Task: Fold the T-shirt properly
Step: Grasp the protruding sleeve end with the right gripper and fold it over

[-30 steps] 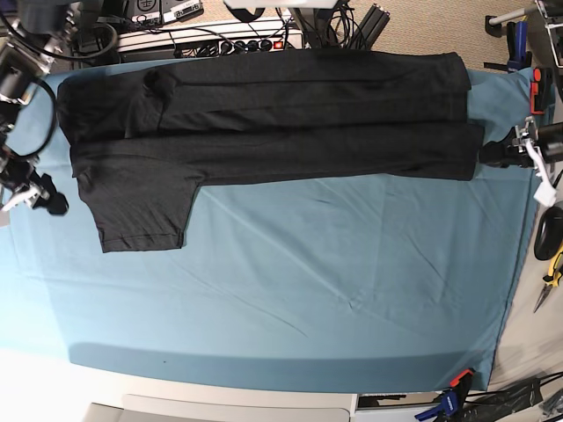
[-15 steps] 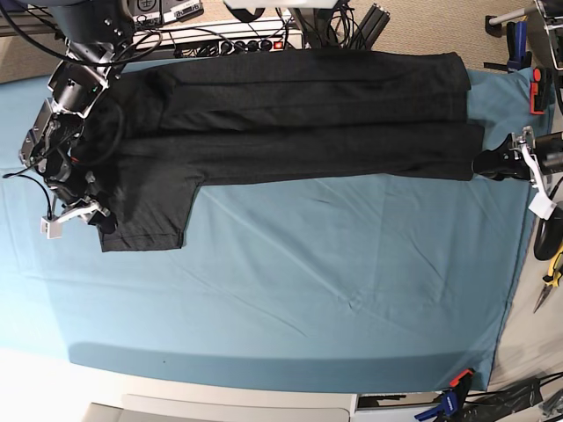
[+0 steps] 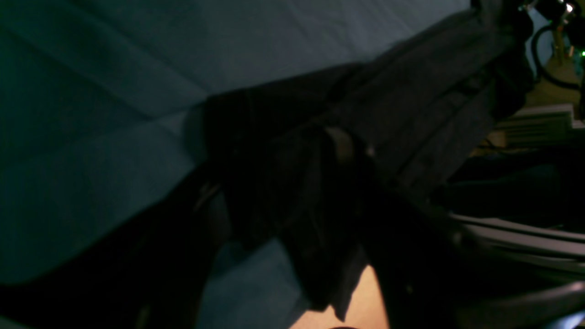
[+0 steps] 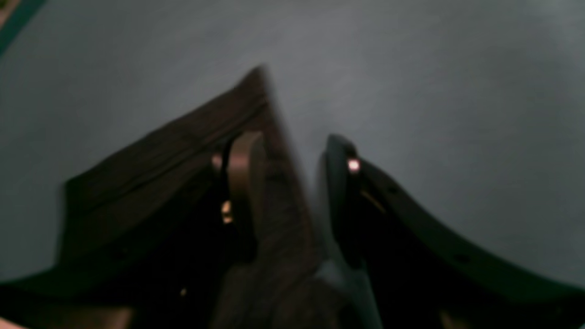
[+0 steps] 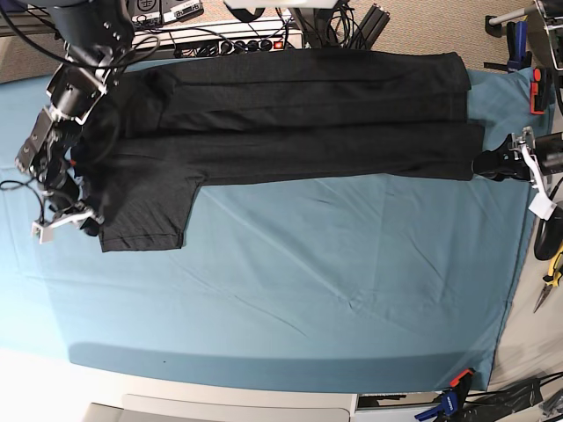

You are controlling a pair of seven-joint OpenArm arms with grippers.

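Observation:
The black T-shirt [image 5: 290, 114] lies along the far side of the teal cloth [image 5: 308, 281], folded lengthwise, with one sleeve [image 5: 145, 211] sticking out toward the front on the left. My right gripper [image 5: 88, 221] is at that sleeve's outer edge. In the right wrist view its jaws [image 4: 292, 169] stand apart with the sleeve's flat side edge between them. My left gripper [image 5: 482, 163] is at the shirt's bottom hem corner on the right. The left wrist view is very dark, with the gripper [image 3: 283, 183] held part open above that dark corner of cloth.
A power strip and cables [image 5: 220, 40] run behind the table's far edge. Pliers [image 5: 552, 264] and a red clamp [image 5: 538, 88] lie off the right edge. Another clamp [image 5: 456, 384] grips the cloth at the front right corner.
My right arm swung in from the left edge onto the sleeve, then drew back slightly to its outer edge. The left gripper crept a little toward the hem corner. The shirt has not moved.

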